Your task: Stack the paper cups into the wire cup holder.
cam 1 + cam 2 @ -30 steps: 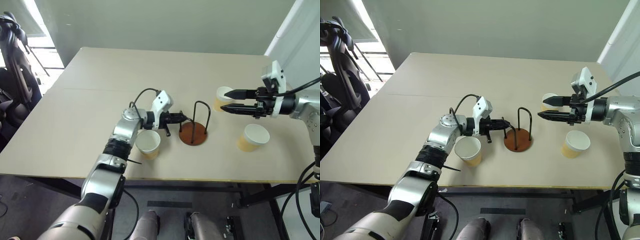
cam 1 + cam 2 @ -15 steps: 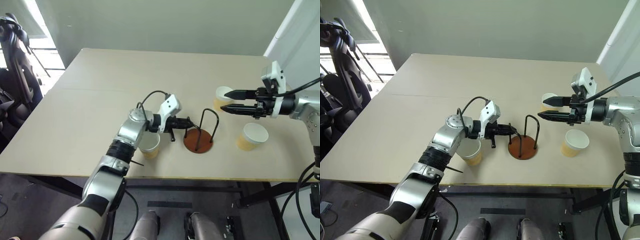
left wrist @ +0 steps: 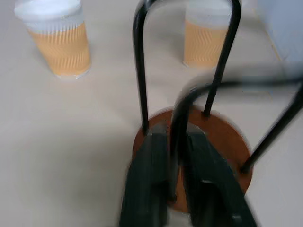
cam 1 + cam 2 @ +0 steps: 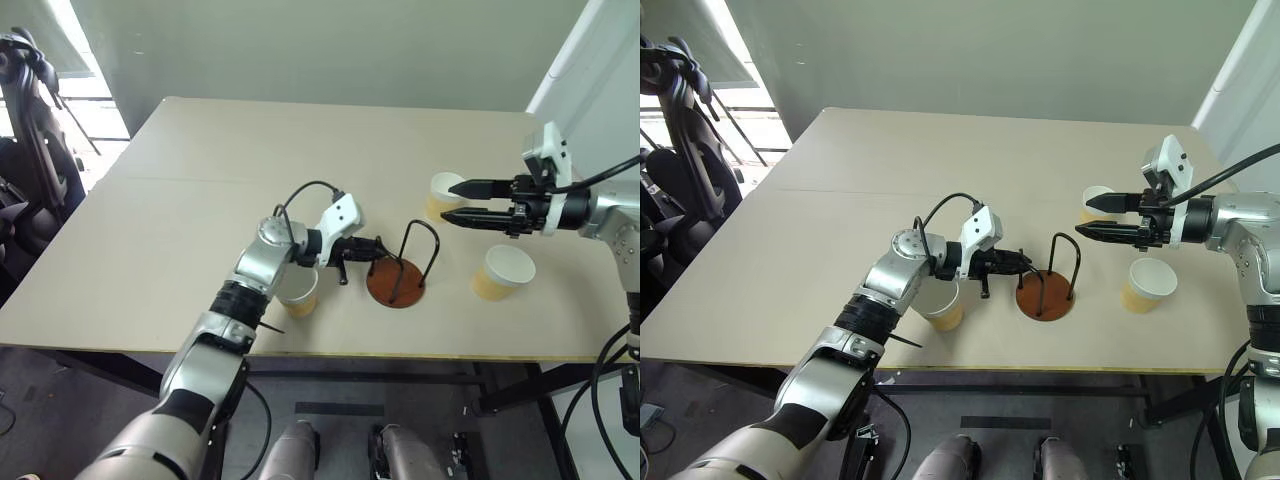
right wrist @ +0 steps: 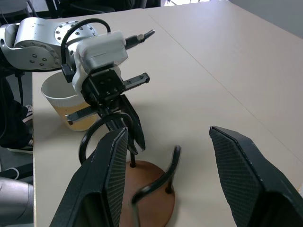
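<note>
While head views hide contact, left wrist view shows left pincer [image 3: 173,189] fingers narrowly straddling wire cup holder [image 3: 191,142] loop; right pincer [image 4: 448,201] open, empty.

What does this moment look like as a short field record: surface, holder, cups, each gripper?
surface: beige table
wire cup holder: upright on the table near its front edge, no cup in it
paper cups: three, all upright on the table; one under the left forearm, two on the right side
left gripper: at the holder, one wire loop between its fingers
right gripper: open, raised beside the far right cup, holding nothing
stacking: not yet begun
</note>
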Motion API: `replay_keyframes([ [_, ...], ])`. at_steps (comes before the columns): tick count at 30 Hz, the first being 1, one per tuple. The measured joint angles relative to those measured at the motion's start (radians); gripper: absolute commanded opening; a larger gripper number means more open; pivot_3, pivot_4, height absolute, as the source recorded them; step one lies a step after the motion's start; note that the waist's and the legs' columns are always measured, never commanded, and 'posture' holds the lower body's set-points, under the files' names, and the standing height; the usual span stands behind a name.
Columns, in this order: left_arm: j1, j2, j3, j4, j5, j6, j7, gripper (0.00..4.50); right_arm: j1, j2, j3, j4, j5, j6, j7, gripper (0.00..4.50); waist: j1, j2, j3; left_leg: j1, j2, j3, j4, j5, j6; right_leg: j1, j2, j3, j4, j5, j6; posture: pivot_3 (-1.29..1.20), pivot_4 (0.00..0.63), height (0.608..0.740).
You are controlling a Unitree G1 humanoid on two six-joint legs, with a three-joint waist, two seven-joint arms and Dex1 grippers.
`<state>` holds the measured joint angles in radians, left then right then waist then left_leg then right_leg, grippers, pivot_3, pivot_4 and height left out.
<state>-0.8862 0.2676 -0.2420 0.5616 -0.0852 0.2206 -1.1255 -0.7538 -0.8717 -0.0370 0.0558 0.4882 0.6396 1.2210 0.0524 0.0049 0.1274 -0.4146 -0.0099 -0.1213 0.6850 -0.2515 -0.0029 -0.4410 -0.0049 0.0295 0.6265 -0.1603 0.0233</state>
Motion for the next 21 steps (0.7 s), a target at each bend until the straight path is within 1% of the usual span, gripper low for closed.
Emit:
replay_keyframes([
  [6,0.000,-0.005,0.004,0.000,-0.005,0.000,0.001,3.68,0.000,0.000,0.000,0.000,0.000,0.000,0.000,2.74,0.001,0.000,0.000,0.000,0.000,0.000,0.000,0.000,0.000,0.000,0.000,0.000,-0.001,0.000,0.000,0.00,0.150,0.740],
  [8,0.000,-0.005,0.009,0.002,-0.007,0.000,0.002,4.46,0.000,0.000,0.000,0.000,0.000,-0.001,0.000,2.74,0.001,0.000,0.000,0.000,0.000,0.000,-0.001,0.000,0.000,0.000,0.000,0.000,-0.001,0.000,0.000,0.00,0.150,0.740],
  [16,-0.006,-0.003,0.049,0.029,-0.020,-0.017,0.026,4.46,0.000,0.001,0.000,0.008,0.000,0.000,-0.005,2.74,0.001,0.000,0.000,-0.001,0.000,0.000,-0.001,0.000,0.000,0.000,0.000,0.000,-0.002,0.000,0.000,0.00,0.150,0.740],
  [21,-0.007,-0.003,0.054,0.027,-0.037,-0.016,0.025,4.46,0.000,0.000,0.000,0.008,0.000,0.001,-0.005,2.74,0.001,0.000,0.000,-0.001,0.000,0.000,-0.001,0.000,0.000,0.000,0.000,0.000,-0.002,0.000,0.000,0.00,0.150,0.740],
])
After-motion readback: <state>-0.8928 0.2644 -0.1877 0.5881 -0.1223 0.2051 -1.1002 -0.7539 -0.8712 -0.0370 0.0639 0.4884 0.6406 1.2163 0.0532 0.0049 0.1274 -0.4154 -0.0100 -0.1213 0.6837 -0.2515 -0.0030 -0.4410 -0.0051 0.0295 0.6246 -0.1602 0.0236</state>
